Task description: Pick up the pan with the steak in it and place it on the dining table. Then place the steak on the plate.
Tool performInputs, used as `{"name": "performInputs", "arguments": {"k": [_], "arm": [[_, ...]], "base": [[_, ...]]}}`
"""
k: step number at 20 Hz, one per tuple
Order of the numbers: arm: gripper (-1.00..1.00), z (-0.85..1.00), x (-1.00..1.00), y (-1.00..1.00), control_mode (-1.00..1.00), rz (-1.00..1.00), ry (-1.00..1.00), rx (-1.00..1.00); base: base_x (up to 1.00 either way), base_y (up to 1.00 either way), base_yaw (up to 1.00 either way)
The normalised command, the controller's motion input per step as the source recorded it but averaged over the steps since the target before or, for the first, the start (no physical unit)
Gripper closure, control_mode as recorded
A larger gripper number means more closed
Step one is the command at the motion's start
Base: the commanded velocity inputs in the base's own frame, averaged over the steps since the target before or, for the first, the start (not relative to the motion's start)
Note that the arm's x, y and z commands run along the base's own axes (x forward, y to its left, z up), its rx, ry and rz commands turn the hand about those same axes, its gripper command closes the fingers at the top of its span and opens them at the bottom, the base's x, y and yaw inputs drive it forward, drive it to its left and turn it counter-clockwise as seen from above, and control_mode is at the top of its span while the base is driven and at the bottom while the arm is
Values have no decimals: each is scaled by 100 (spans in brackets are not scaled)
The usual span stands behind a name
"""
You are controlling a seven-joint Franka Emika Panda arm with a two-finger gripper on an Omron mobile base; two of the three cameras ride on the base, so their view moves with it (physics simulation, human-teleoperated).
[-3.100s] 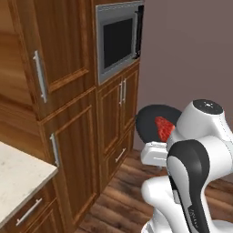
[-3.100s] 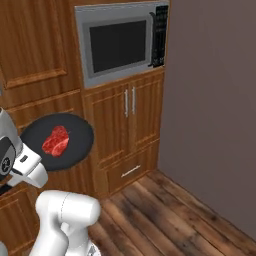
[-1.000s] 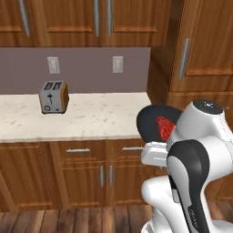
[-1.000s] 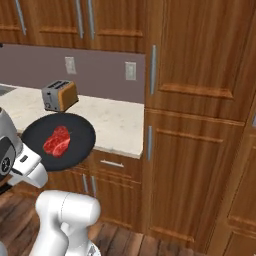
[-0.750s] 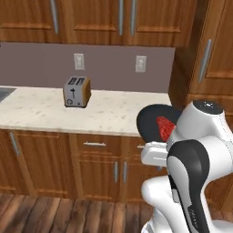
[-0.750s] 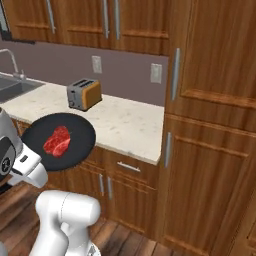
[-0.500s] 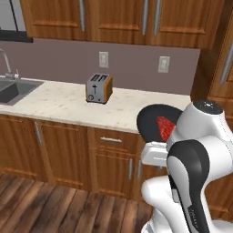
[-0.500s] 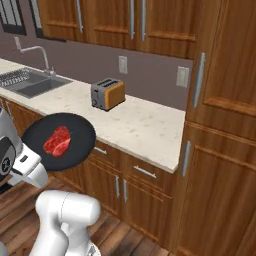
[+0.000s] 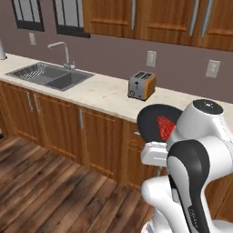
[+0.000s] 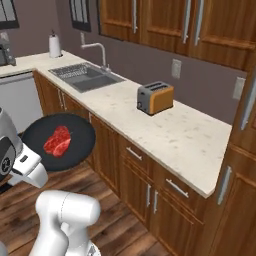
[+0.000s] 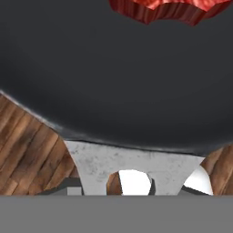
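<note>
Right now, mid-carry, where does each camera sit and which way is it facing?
Left base view: behind the arm to its left, facing the counter with sink and toaster; white arm at lower right.
Right base view: behind it to the right, same counter; arm at lower left.
Hand view: on the hand, looking along the gripper at the pan and steak, over wood floor.
Both base views share toaster, sink, pan, steak.
</note>
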Motion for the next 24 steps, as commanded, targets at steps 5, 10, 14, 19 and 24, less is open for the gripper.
{"name": "performInputs", "arguments": {"k": [5, 10, 14, 19, 24], "arm": [[100, 0, 0, 0, 100, 0, 0, 0], [100, 0, 0, 0, 100, 0, 0, 0], [100, 0, 0, 0, 100, 0, 0, 0], [100, 0, 0, 0, 100, 0, 0, 0], [100, 0, 0, 0, 100, 0, 0, 0]], "base": [[-6, 0, 50], [-6, 0, 50], [-6, 0, 50], [-6, 0, 50], [-18, 4, 45]]}}
